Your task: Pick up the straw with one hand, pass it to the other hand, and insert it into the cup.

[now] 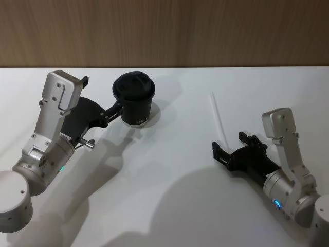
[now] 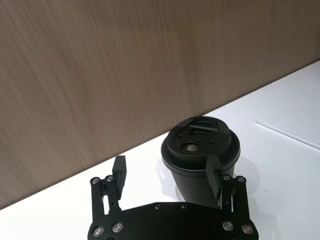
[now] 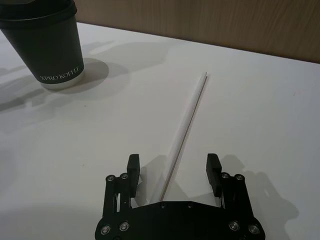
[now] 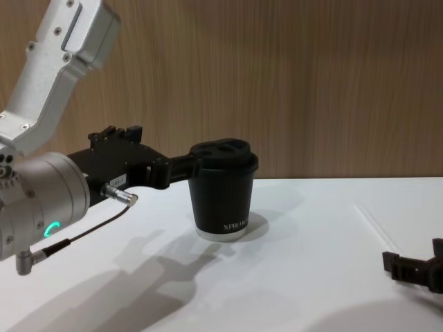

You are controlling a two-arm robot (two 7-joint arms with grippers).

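The black lidded cup (image 1: 135, 100) stands at the back left of the white table. My left gripper (image 1: 114, 110) is open at the cup's left side; in the left wrist view one of its fingers (image 2: 214, 181) overlaps the cup (image 2: 200, 155), the other stands off to the side. The white straw (image 1: 218, 118) lies flat on the table at the right. My right gripper (image 1: 231, 146) is open and low over the straw's near end. In the right wrist view the straw (image 3: 190, 107) runs out from between the fingers of the right gripper (image 3: 173, 168).
A wooden wall (image 1: 164, 31) closes the table's far edge just behind the cup. A thin cable with a metal plug (image 1: 88, 144) hangs off my left arm. Bare white table (image 1: 175, 154) lies between the cup and the straw.
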